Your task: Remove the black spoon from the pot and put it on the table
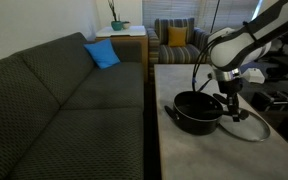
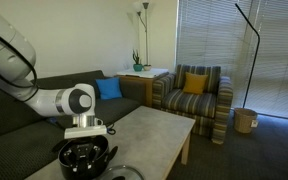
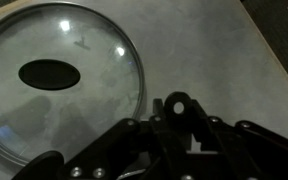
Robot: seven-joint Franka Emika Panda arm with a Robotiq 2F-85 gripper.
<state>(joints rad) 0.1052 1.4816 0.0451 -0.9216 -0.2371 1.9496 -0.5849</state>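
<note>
just one pot (image 1: 192,122), one lid (image 1: 252,128), one spoon, one hand (image 1: 230,108)

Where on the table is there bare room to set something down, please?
The table stretch between the pot and the armchair is bare. Crowded near the pot: the glass lid lies beside it, with the gripper overhead.

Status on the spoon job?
Gripper low beside pot, jaws closed on something. Black spoon at the gripper. Glass lid lies on table close by.
</note>
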